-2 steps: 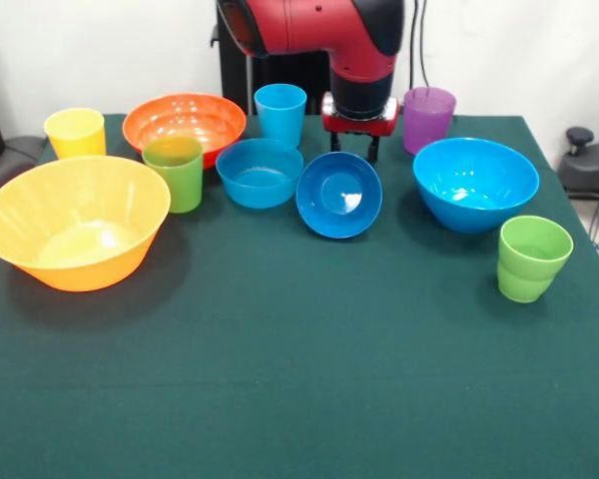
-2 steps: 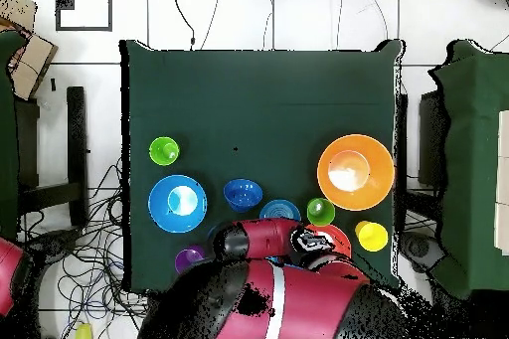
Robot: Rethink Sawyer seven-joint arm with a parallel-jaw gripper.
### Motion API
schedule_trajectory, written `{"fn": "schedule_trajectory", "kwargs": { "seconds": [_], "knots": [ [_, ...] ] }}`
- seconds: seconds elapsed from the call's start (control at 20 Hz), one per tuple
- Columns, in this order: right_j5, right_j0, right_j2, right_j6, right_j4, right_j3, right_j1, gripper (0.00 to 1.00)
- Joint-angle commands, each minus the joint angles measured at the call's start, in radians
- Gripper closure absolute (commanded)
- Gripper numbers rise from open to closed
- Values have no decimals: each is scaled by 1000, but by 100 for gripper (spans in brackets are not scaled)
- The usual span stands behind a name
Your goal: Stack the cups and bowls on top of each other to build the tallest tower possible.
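Front view: a table covered in dark green cloth [image 1: 299, 379] stands before a white wall [image 1: 100, 50]. On the cloth, from left, a yellow cup [image 1: 75, 132] at the rear and a big yellow-orange bowl [image 1: 75, 222] nearer the camera; an orange-red bowl [image 1: 184, 124] with a green cup [image 1: 174, 172] just in front of it; a medium light blue bowl [image 1: 260, 172] with a light blue cup [image 1: 281, 113] behind it. A small dark blue bowl [image 1: 339, 195] is tilted on edge, its opening facing the camera, directly below the gripper [image 1: 356, 150]. The black fingers are parted; their tips are hidden behind the bowl's rim. The red and black arm [image 1: 324, 35] descends from above. A purple cup [image 1: 428, 119] stands right of the gripper, a big light blue bowl [image 1: 475, 184] in front of it, and two more green cups, one inside the other, nearest the right edge. All the other bowls and cups lie separate; none is nested in another.

Overhead view: the cloth sits on a white tiled floor [image 2: 249, 17], with cables [image 2: 99, 265] at left and dark furniture [image 2: 467, 166] at right.
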Motion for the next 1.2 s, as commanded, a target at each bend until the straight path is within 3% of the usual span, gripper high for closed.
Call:
{"fn": "schedule_trajectory", "kwargs": {
  "seconds": [0.05,1.2],
  "knots": [
    [-196,-50,102,-36,-83,-366,167,0],
    [-122,-32,100,24,-55,-344,113,0]
  ]
}}
